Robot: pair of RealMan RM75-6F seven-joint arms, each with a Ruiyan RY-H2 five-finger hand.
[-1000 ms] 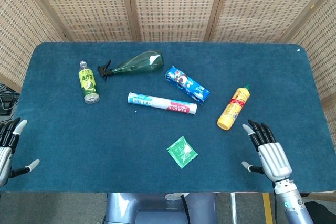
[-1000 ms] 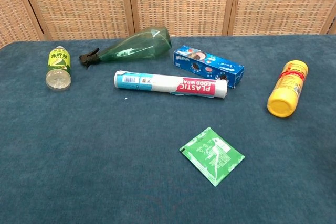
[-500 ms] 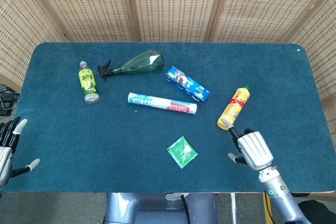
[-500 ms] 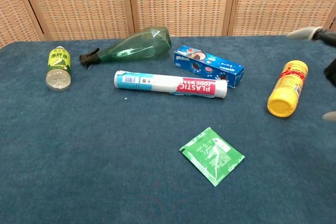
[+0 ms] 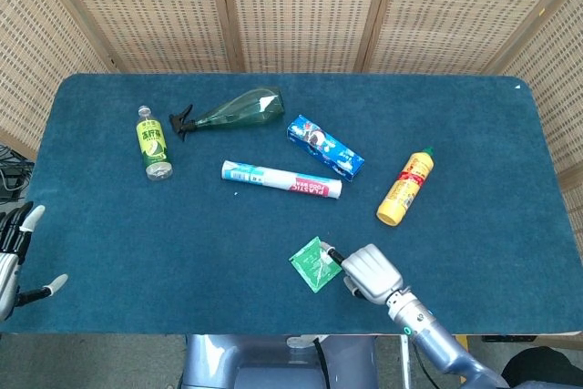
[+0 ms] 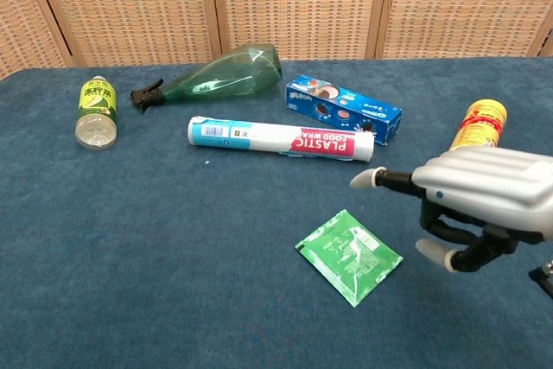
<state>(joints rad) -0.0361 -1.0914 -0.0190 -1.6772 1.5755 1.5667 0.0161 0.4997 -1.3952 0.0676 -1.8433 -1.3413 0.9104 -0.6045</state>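
Note:
My right hand (image 5: 369,271) hovers low over the blue table (image 5: 182,243), just right of a flat green packet (image 5: 316,264). In the chest view the right hand (image 6: 479,200) holds nothing; one finger points left above the green packet (image 6: 348,257) and the others bend downward, apart. It covers the bottom of a yellow bottle (image 6: 480,124). My left hand (image 5: 14,257) hangs off the table's left edge with fingers spread and empty.
Lying on the cloth are a yellow bottle (image 5: 405,189), a blue biscuit box (image 5: 325,148), a plastic-wrap roll (image 5: 281,179), a green spray bottle (image 5: 232,111) and a small green-labelled bottle (image 5: 152,141). Wicker screens (image 5: 301,6) stand behind the table.
My right hand has swept left from the table's front right corner, past the yellow bottle, to beside the green packet. The left hand has barely moved.

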